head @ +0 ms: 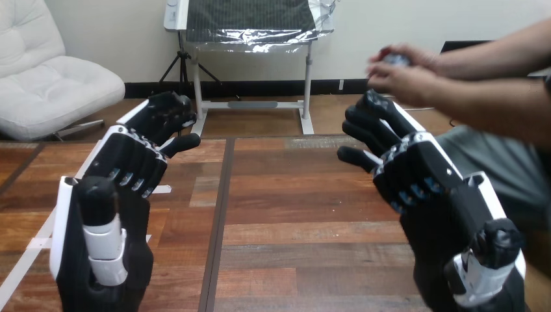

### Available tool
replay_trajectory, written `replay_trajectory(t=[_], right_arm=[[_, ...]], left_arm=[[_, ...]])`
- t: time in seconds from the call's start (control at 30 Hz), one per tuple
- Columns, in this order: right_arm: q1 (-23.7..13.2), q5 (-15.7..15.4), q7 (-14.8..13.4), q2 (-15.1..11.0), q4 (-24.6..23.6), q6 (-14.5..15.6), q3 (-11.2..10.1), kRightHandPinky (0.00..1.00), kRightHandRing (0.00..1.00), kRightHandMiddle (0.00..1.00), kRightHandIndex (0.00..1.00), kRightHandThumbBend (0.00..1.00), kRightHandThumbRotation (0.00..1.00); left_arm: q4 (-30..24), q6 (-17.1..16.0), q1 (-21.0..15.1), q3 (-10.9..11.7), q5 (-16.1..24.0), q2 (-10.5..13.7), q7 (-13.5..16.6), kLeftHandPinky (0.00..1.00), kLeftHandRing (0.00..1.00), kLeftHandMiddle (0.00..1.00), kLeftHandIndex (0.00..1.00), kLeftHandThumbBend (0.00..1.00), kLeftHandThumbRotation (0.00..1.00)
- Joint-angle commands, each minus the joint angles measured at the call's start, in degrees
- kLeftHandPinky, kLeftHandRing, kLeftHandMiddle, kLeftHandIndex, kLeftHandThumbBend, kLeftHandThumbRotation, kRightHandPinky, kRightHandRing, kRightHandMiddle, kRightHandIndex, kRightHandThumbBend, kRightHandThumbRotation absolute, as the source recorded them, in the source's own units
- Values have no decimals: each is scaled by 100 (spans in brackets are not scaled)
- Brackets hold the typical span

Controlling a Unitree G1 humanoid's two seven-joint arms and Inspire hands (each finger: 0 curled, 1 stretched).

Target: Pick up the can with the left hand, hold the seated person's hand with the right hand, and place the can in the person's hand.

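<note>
1. While the person's hands [404, 80] meet at the upper right, beyond the table's far edge, both robot hands are held with their palms to the camera over the wooden table [286, 208]. Its reddish-brown planks run crosswise, split by one dark lengthwise seam.
2. Left hand [133, 159]: glossy black with a white shell along its outer edge. Its jointed fingers reach forward partly curled, and the little finger juts toward the table's middle. It grips nothing.
3. Right hand [416, 175]: the same black-and-white build, with a white shell edging its back. The fingers are stretched forward and slightly spread, the little finger angled inward. It too is empty.
4. The right hand's fingertips [371, 104] lie just below the person's nearer hand. Whether they touch it cannot be told.
5. A small dark object [395, 60], rounded and blurred, sits between the person's two hands, well above the tabletop. It is too indistinct to say whether it is the can.
</note>
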Motion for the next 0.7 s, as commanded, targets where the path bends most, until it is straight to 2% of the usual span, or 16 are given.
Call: replay_trajectory(t=[0.0, 0.23, 0.67], right_arm=[[48, 128, 31, 67, -349, -107, 91, 92, 95, 92, 92, 93, 100], [111, 161, 82, 34, -333, -66, 91, 93, 95, 92, 92, 93, 100], [61, 223, 143, -20, -332, -32, 31, 90, 92, 91, 91, 90, 100]], left_arm=[[-179, 5, -155, -70, -157, -118, -91, 72, 78, 79, 75, 69, 97], [-170, 85, -179, -74, -173, -119, -120, 71, 78, 79, 75, 69, 97], [-174, 204, -208, -96, -182, -163, -118, 69, 77, 78, 74, 70, 98]])
